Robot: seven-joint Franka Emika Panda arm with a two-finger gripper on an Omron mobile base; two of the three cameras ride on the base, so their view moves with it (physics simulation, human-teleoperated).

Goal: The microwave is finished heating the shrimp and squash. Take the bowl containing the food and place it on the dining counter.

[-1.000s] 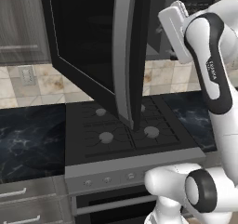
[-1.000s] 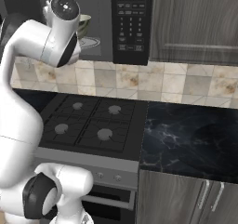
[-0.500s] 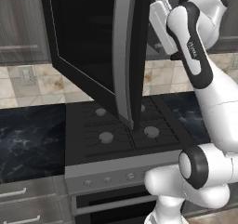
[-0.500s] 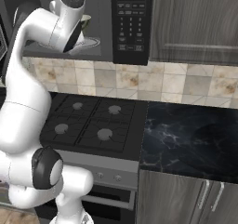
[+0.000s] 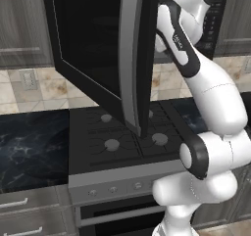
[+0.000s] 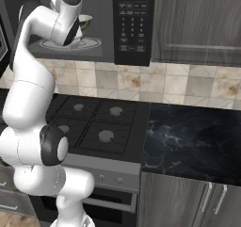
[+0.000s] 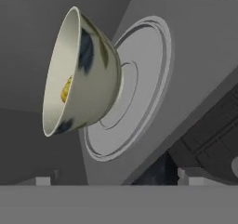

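Note:
The microwave (image 6: 132,20) hangs open above the stove, its dark door (image 5: 98,54) swung out on the left of my arm. Inside, the cream-white bowl (image 7: 82,76) stands on the round glass turntable (image 7: 139,74). In the right base view the bowl (image 6: 85,20) shows partly behind my wrist. A yellowish lump, the squash (image 7: 66,89), shows just inside the rim; the shrimp is hidden. My gripper (image 7: 116,179) is open, a short way from the bowl's side, with nothing between its fingertips (image 7: 43,180). The dining counter is out of view.
Below the microwave lies a black four-burner stovetop (image 6: 94,122). A black marbled counter (image 6: 193,136) runs to its right over grey cabinets. The microwave's button panel (image 6: 132,14) and an upper cabinet (image 6: 197,23) flank the cavity on the right.
My arm has swung up and reached toward the microwave cavity, bringing the hand closer to the bowl. The jaws stayed open and the bowl has not moved.

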